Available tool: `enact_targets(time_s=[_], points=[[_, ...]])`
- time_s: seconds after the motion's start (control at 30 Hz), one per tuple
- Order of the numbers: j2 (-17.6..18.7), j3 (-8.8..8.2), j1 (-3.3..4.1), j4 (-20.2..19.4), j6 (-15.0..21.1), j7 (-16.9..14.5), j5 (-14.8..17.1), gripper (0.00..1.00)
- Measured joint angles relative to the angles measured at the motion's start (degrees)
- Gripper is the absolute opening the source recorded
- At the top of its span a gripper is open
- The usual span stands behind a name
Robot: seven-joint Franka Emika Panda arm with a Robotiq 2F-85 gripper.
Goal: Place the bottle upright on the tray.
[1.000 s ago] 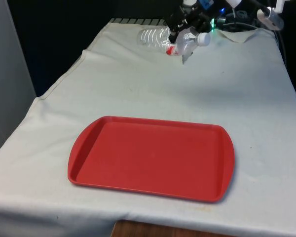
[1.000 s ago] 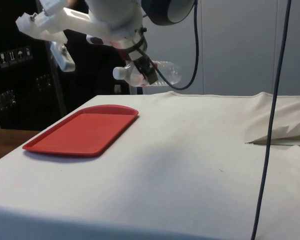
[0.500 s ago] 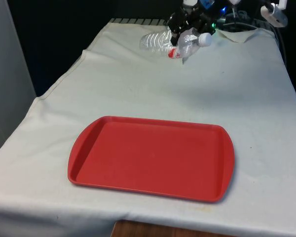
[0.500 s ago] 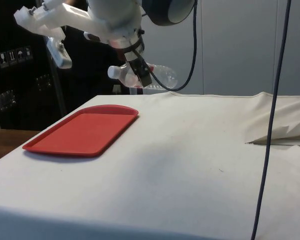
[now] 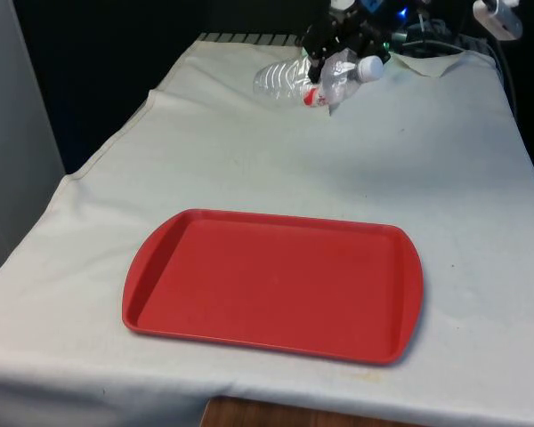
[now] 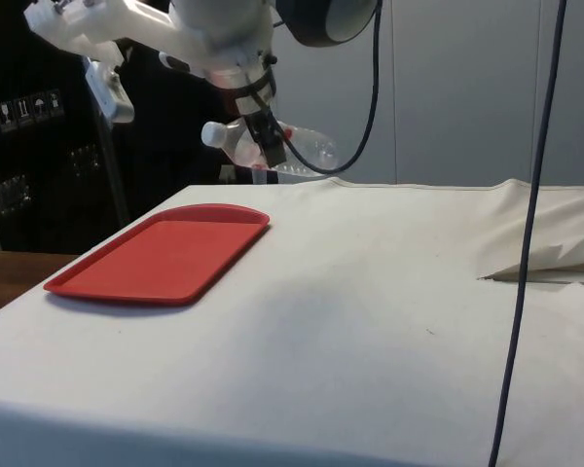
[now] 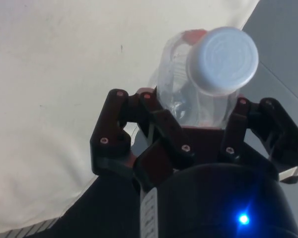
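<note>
Hand (image 7: 196,121) clamped on the clear bottle (image 7: 201,84), fingers (image 7: 161,126) pressed against its sides near the neck. White cap (image 7: 222,60) jutting out past the fingertips, body trailing the other way. Held roughly level in the air above the far end of the table (image 5: 276,160), bottle (image 6: 273,144) clear of the cloth, apparently. Red tray (image 5: 276,285) lying well apart, at the near end.
</note>
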Motion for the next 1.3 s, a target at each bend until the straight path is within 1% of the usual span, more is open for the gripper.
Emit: enact_targets(time_s=[0.37,0.87,1.3], points=[[0.0,-0.57,-0.17,0.1,1.9,1.5,0.0,0.14],[-0.1,-1.38,-0.23,0.1,4.4,4.0,0.0,0.14],[-0.3,-2.29,-0.29,0.1,7.3,6.7,0.0,0.14]])
